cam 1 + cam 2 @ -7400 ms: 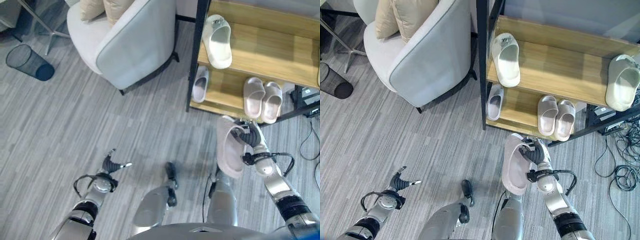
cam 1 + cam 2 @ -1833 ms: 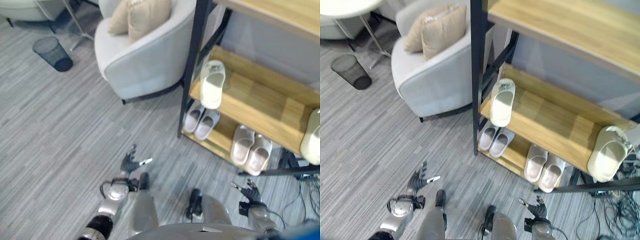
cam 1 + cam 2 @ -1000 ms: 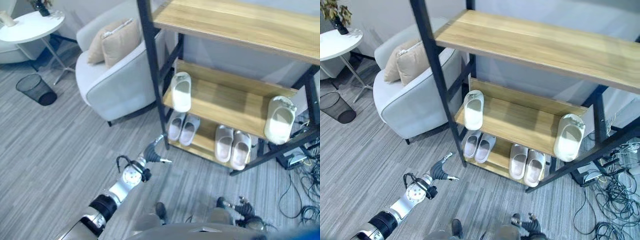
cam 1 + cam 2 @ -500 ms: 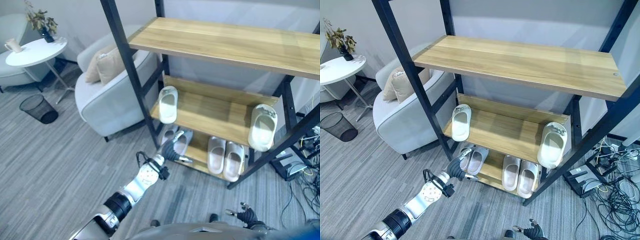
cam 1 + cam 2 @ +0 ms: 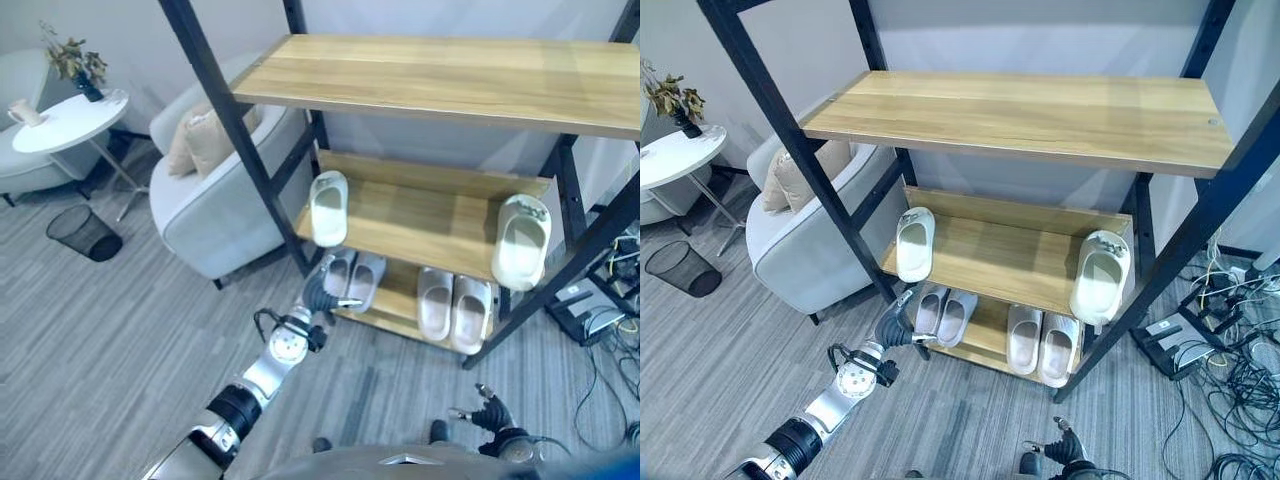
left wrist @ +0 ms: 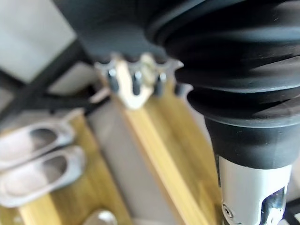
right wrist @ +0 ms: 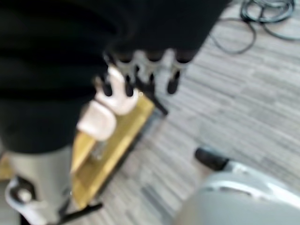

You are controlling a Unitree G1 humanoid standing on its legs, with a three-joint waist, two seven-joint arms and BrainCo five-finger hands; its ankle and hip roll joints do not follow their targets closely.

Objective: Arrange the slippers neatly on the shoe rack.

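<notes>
Your left hand point(image 5: 322, 296) is stretched toward the rack point(image 5: 440, 215), fingers relaxed and empty, near the left slipper pair point(image 5: 356, 279) on the bottom shelf. Two lone slippers point(image 5: 328, 208) sit far apart on the middle shelf, probably next to pair. Right hand point(image 5: 488, 412) hangs low, spread.

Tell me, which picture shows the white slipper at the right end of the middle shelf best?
The right eye view: the white slipper sits whole and unobstructed there. The left eye view shows it too, nearer the rack's post. The wrist views show other slippers, blurred.
</notes>
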